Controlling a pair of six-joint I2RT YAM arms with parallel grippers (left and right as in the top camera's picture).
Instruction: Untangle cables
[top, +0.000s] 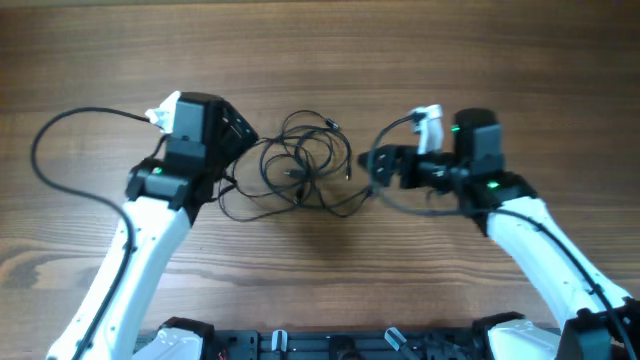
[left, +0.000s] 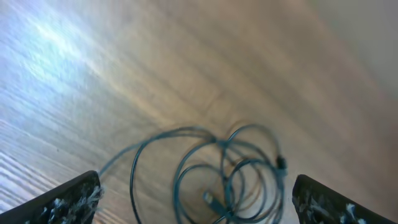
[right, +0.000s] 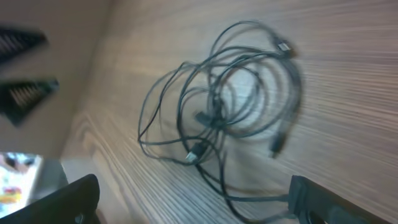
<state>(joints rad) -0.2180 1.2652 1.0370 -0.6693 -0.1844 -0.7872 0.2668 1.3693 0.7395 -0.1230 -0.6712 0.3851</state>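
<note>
The cables (top: 300, 165) are thin black wires with small plug ends, lying in a loose tangle of loops on the wooden table between my two arms. My left gripper (top: 238, 140) is at the tangle's left edge. In the left wrist view it (left: 199, 208) is wide open and empty, with the loops (left: 230, 180) between and just ahead of its fingers. My right gripper (top: 385, 168) is at the tangle's right edge. In the right wrist view it (right: 199, 205) is open, the tangle (right: 230, 106) lies ahead, and one strand runs up to its right finger.
The wooden table (top: 320, 60) extends on all sides. Thicker black arm cables loop at the far left (top: 50, 150) and beside the right wrist (top: 400, 200). The robot base bar (top: 330, 345) runs along the front edge.
</note>
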